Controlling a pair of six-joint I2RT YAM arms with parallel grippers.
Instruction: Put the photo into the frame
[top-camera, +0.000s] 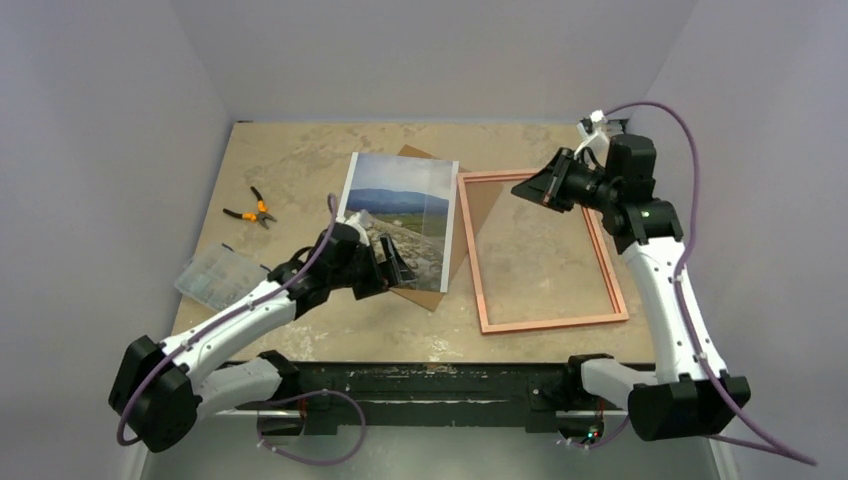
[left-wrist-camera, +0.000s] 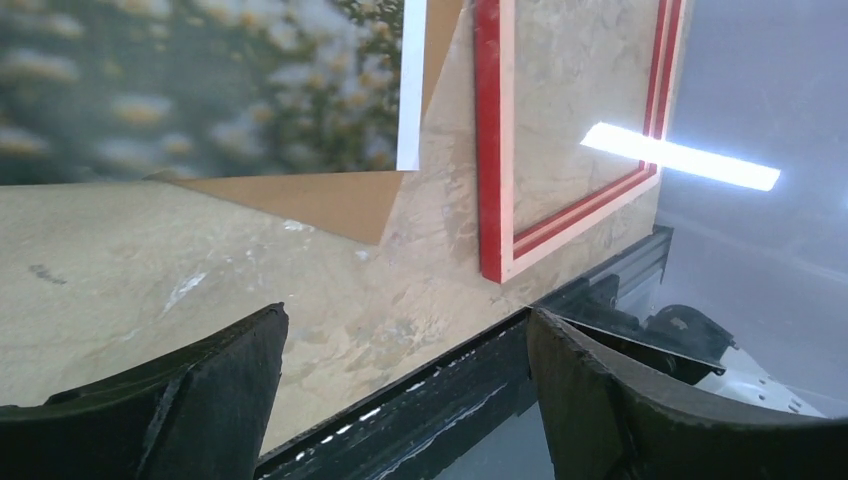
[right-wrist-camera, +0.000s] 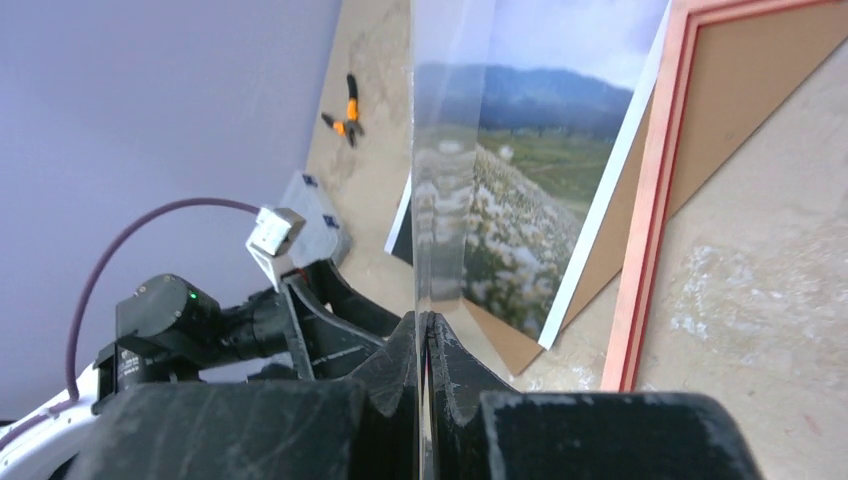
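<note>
Left gripper (left-wrist-camera: 402, 335) stands wide open with nothing between its dark fingers, low over the table (top-camera: 300, 160) by the near edge of the photo (top-camera: 400, 215). The landscape print lies face up on a brown backing board (top-camera: 428, 296), whose corner sticks out beyond the print towards the arms. Just to the right, apart from the print, the red frame (top-camera: 555, 322) lies flat with bare tabletop showing through its opening. Above the frame's far left corner the right gripper (right-wrist-camera: 422, 330) is raised, its jaws pinched on the edge of a clear pane (right-wrist-camera: 450, 150). The pane shows almost edge-on in the right wrist view and is hard to trace from above. The step in hand looks like moving the clear pane; when the photo's turn comes, thin paper lying flat offers little to pinch. The left fingers would do best to straddle an edge where the print overhangs the board, or to press and slide it until an edge comes free, then close gently so the paper does not crease. The frame is only slightly larger, so the print must be squared to it before being lowered. The pane needs a firm, steady hold. Orange-handled pliers (top-camera: 252, 210) and a plastic parts box (top-camera: 212, 275) lie well off to the left.
</note>
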